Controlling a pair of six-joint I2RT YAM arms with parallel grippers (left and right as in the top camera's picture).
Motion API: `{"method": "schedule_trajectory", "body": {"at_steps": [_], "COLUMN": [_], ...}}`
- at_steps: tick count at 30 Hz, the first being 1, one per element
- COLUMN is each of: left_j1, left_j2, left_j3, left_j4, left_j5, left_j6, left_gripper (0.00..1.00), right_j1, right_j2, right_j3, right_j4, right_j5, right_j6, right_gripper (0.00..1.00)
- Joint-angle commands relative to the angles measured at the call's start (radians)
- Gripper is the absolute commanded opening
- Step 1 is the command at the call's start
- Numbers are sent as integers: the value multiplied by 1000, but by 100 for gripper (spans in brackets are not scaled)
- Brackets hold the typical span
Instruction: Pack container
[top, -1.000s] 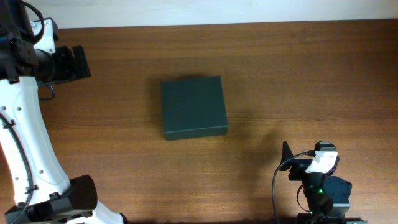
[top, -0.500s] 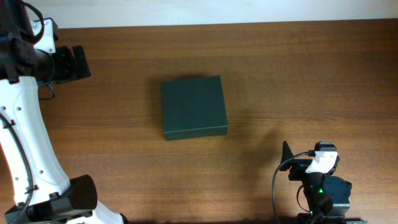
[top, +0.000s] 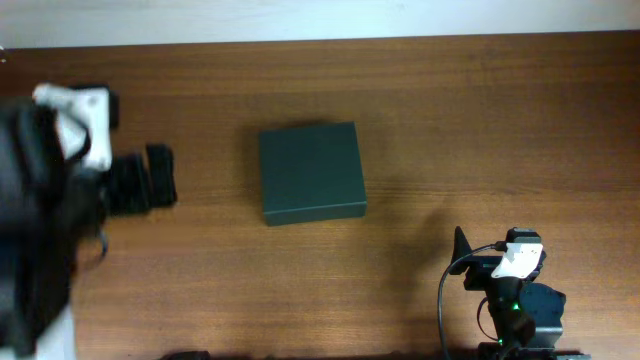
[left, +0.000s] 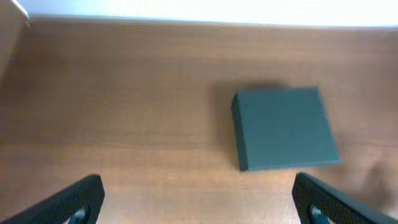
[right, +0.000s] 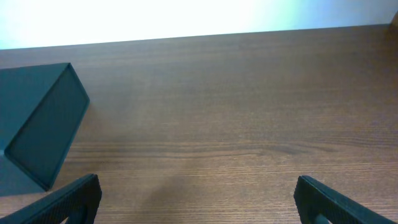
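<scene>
The container (top: 311, 171) is a dark green box with its lid closed, sitting on the wooden table near the middle. It also shows in the left wrist view (left: 283, 126) and at the left edge of the right wrist view (right: 37, 134). My left gripper (top: 160, 178) is at the left of the table, blurred by motion, pointing toward the container; its fingers (left: 199, 202) are wide apart and empty. My right gripper (top: 460, 245) rests at the front right, its fingers (right: 199, 199) wide apart and empty.
The wooden table (top: 450, 120) has a pale wall edge along the back. No other objects show on it.
My left arm has risen and pulled back, and is blurred. The right arm and the container have not moved.
</scene>
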Motion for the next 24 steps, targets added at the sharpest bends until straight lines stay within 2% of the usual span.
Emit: {"method": "schedule_trajectory", "body": {"at_steps": [1,7,11,18,24], "left_j1": [-27,-104,-106,-106,-106], "left_j2": [-130,-445,-611,-813,-921], "left_j3": [-198,-663,-960,-1342,-1511], "left_j4": [127,668,927,1061,1112], "left_j5": [-21,-23,-22,-22,-22], "left_j6": [3,4,4,4,4], "left_gripper": [99,99,99,99,99], "right_j1": [6,6,6,6,6], "right_j2": [-12,-12,-12,-12,-12], "right_j3": [-9,-9,-9,-9,-9], "right_j4": [3,3,3,3,3], "right_j5": [19,19,19,19,19], "right_j6": [4,4,4,4,4], "right_gripper": [99,99,99,99,99]}}
